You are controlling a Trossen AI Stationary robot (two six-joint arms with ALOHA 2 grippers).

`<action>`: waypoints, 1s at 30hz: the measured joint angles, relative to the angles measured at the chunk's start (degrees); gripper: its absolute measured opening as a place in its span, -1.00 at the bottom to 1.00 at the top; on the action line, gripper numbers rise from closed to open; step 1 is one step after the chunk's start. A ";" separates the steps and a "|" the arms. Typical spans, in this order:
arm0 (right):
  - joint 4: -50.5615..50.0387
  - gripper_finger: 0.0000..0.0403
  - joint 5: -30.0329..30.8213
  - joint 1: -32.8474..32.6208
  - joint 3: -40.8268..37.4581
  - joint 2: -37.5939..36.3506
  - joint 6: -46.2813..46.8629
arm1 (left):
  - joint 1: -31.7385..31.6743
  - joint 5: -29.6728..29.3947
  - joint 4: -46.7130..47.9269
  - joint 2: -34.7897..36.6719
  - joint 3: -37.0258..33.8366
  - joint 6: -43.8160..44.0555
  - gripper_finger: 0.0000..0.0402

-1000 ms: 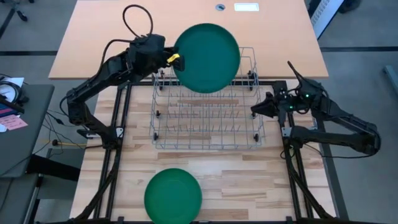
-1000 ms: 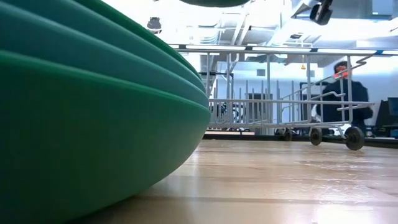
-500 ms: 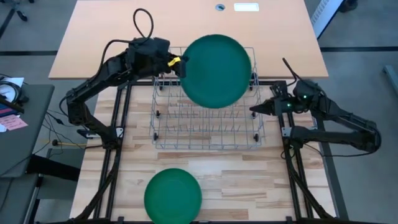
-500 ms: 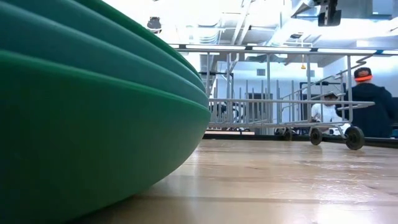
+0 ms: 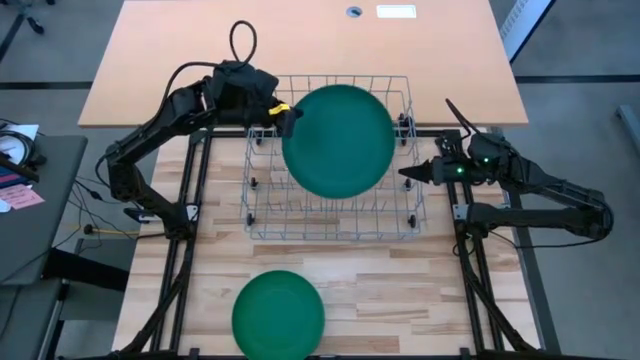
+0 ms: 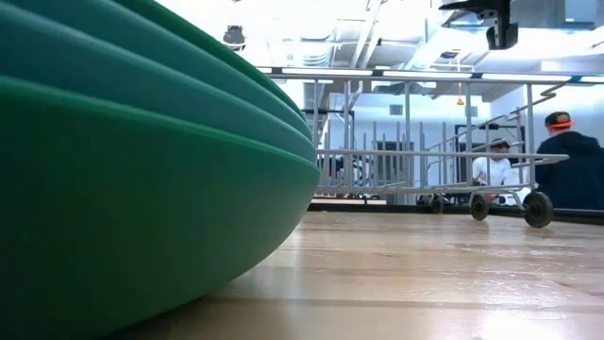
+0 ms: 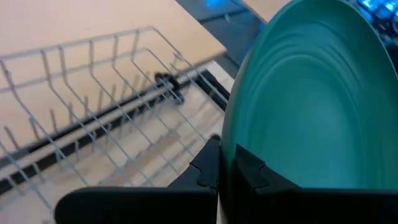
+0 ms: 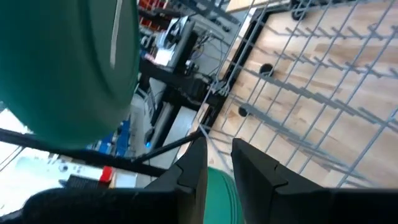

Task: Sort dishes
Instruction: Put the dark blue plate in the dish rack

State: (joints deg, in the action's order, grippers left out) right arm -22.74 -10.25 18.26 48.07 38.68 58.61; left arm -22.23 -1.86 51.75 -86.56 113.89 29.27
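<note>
The wire rack [image 5: 332, 160] stood on the table [image 5: 400, 300] toward its far edge, with nothing resting among its prongs. The left gripper [image 5: 284, 113], fingers clenched on the rim of a green plate [image 5: 338, 140], held that plate in the air over the rack's far half. A stack of green plates [image 5: 279, 314] lay flat by the table's near edge, well apart from the rack. The right gripper [image 5: 408, 173] sat just beside the rack's right side; its fingers stood slightly parted, grasping nothing.
</note>
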 joint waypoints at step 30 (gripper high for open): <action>0.92 -0.60 4.80 -1.44 -0.02 2.22 -1.24 | -8.81 19.93 1.04 1.40 -0.02 10.17 -0.99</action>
State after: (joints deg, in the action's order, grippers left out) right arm -21.82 -5.45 16.82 48.05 40.90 57.37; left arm -31.03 18.07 52.79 -85.17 113.86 39.44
